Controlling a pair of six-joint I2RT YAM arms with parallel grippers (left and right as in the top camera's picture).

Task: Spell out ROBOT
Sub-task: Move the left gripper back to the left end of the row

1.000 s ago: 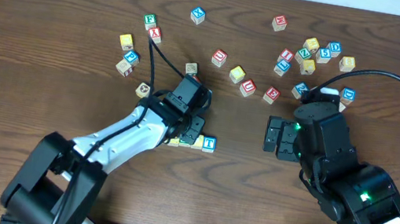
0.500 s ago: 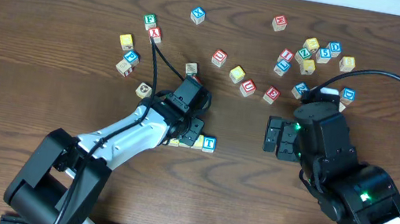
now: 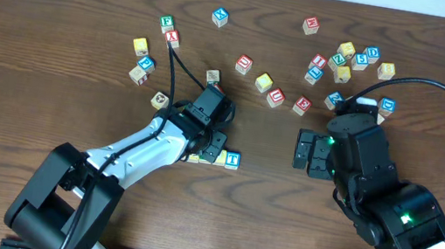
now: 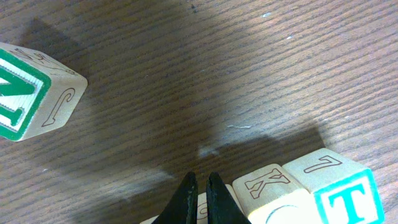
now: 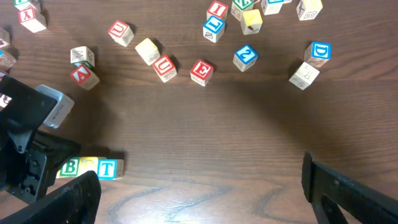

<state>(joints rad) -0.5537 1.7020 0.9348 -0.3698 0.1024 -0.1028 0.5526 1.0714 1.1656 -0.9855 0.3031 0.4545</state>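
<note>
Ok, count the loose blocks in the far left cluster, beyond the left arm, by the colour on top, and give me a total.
green block: 1
red block: 1
yellow block: 1
blue block: 1
pale wood blocks, print colour too small to tell: 2
Total: 6
</note>
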